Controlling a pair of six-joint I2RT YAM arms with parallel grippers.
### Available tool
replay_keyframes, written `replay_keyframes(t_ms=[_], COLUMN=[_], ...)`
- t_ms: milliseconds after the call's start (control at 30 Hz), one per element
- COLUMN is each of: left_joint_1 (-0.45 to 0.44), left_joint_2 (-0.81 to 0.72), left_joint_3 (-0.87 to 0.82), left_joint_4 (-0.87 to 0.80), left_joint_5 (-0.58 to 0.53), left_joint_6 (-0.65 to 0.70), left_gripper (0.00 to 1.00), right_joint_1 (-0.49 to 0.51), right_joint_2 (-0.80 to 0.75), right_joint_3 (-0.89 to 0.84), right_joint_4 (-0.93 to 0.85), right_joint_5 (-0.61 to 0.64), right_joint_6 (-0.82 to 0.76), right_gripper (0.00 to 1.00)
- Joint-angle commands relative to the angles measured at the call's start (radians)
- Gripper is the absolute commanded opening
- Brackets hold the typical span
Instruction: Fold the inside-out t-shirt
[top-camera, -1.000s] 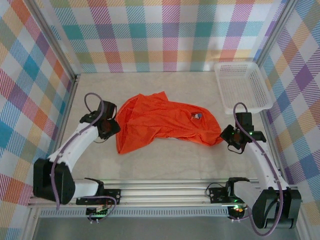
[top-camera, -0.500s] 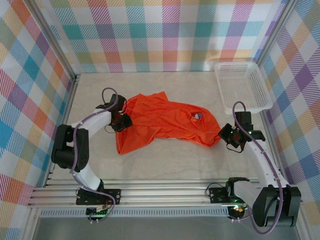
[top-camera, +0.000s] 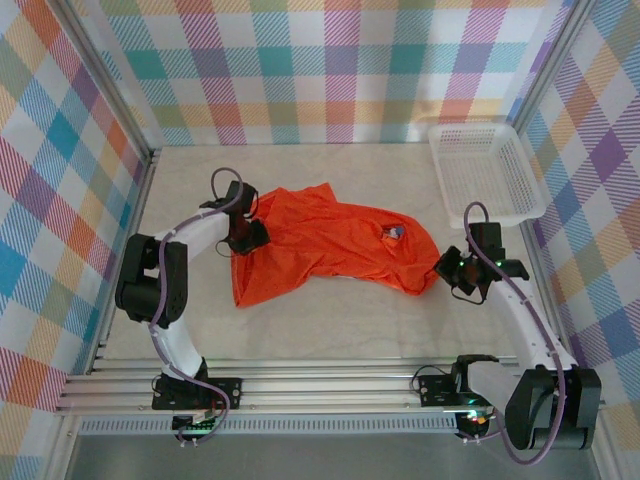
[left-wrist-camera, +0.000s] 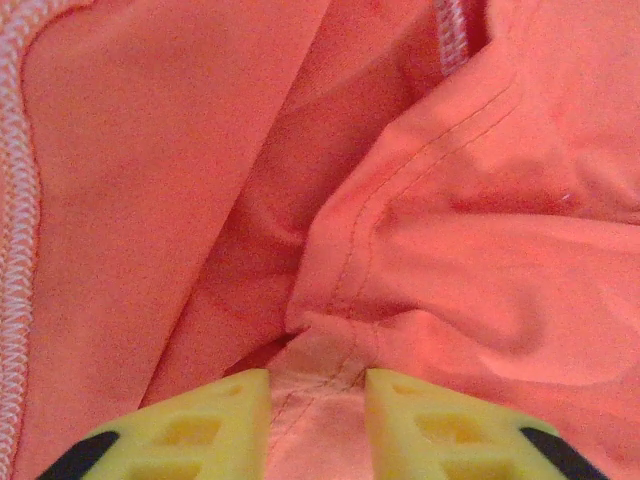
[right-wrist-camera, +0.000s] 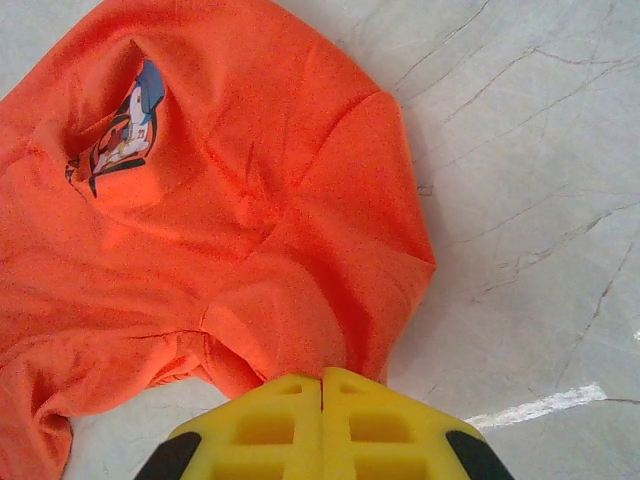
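Note:
The inside-out t-shirt (top-camera: 320, 245) lies crumpled in the middle of the table, bright orange-red, with a small printed label (top-camera: 393, 233) near its right part. My left gripper (top-camera: 250, 238) rests on the shirt's upper left edge. In the left wrist view its yellow fingers (left-wrist-camera: 318, 385) stand open with a bunched, stitched hem between them. My right gripper (top-camera: 445, 270) sits at the shirt's right end. Its jaws (right-wrist-camera: 322, 378) are pressed together, and the fabric edge (right-wrist-camera: 300, 320) runs in at their tips. The label (right-wrist-camera: 120, 140) shows at upper left there.
A white mesh basket (top-camera: 485, 170) stands at the back right corner. Checked walls close the table on three sides. Bare marbled tabletop (top-camera: 330, 325) lies between the shirt and the front rail, and more (right-wrist-camera: 540, 200) to the right of the shirt.
My left arm has swung from the shirt's left side up onto its upper left edge. My right gripper has shifted slightly left, and the shirt's right end with it.

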Motion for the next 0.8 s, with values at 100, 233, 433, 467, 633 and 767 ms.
replay_keyframes(t_ms=[100, 233, 433, 467, 633, 767], left_joint_1=[0.007, 0.008, 0.007, 0.007, 0.007, 0.007], left_joint_2=[-0.012, -0.011, 0.02, 0.029, 0.066, 0.069], left_joint_3=[0.039, 0.046, 0.049, 0.048, 0.062, 0.084], left_joint_4=[-0.012, -0.017, -0.018, -0.015, -0.021, -0.038], left_joint_5=[-0.005, 0.005, 0.02, 0.027, 0.028, 0.017], left_joint_6=[0.025, 0.021, 0.01, 0.009, 0.01, 0.016], left_gripper=[0.59, 0.58, 0.39, 0.35, 0.23, 0.0], right_joint_1=[-0.003, -0.004, -0.003, -0.003, -0.004, -0.005], right_joint_2=[0.006, 0.012, 0.013, 0.013, 0.006, -0.002], right_joint_3=[-0.009, -0.005, 0.005, 0.005, 0.01, 0.02], right_joint_4=[0.023, 0.023, 0.018, 0.017, 0.004, -0.005], right_joint_5=[-0.026, -0.022, -0.016, -0.016, -0.012, -0.007], right_joint_6=[0.0, -0.001, -0.005, -0.004, -0.008, -0.011], right_gripper=[0.0, 0.0, 0.0, 0.0, 0.0, 0.0])
